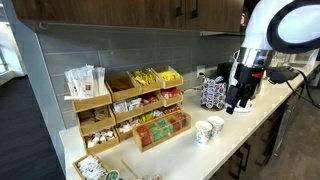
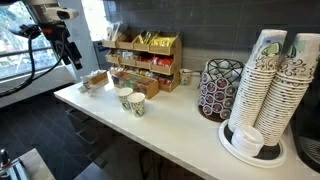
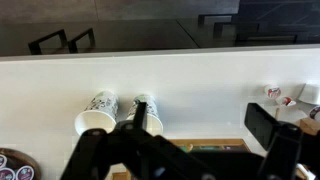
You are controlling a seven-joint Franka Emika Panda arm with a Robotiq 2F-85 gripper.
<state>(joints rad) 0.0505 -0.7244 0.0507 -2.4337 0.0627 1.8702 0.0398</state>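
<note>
The Robotiq gripper (image 1: 238, 106) hangs above the white counter (image 1: 255, 125) at the right of the frame in an exterior view, touching nothing. In the wrist view its jaws look spread wide and empty, though the dark fingers blur along the lower edge. Two patterned paper cups (image 3: 97, 116) stand side by side left of centre there, nearly touching. A coffee-pod carousel (image 1: 212, 92) sits just beside the arm. Coming down on a cup would call for centring over one rim, clear of its neighbour and the wooden snack racks (image 1: 130, 105).
</note>
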